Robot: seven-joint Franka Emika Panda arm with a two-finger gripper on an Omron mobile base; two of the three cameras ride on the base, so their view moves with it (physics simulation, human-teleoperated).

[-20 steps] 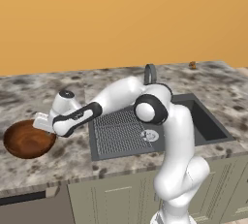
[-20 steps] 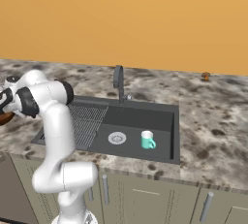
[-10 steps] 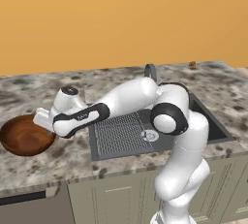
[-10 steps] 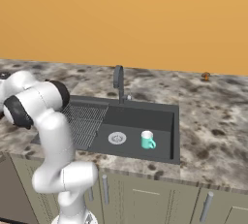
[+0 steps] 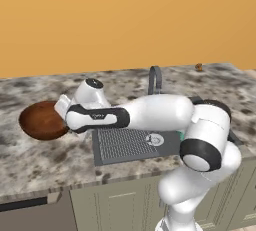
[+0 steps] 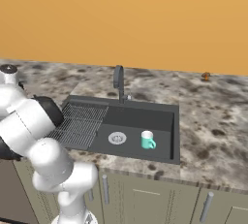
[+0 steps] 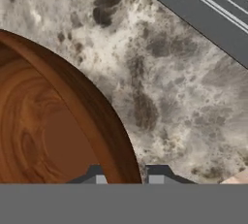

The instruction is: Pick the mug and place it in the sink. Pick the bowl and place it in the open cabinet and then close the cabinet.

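The reddish-brown wooden bowl point(image 5: 41, 120) hangs a little above the counter at the left, its rim pinched by my gripper point(image 5: 61, 117). In the hand view the bowl point(image 7: 48, 131) rises between the two fingertips of the gripper point(image 7: 127, 177), one inside the rim and one outside. A teal mug point(image 6: 147, 139) stands upright in the dark sink point(image 6: 140, 119), beside the round drain. My arm reaches across the sink point(image 5: 130, 157) toward the left. The cabinet is in view.
A grey arched faucet point(image 5: 155, 77) stands behind the basin. A small brown object point(image 6: 206, 76) sits at the back of the speckled stone counter point(image 5: 30, 160) on the right. Under-counter cabinet doors run along the front.
The bowl has risen off the counter and shifted right toward the sink with the gripper. The arm's elbow has swung right and forward. The jaws have narrowed on the rim.
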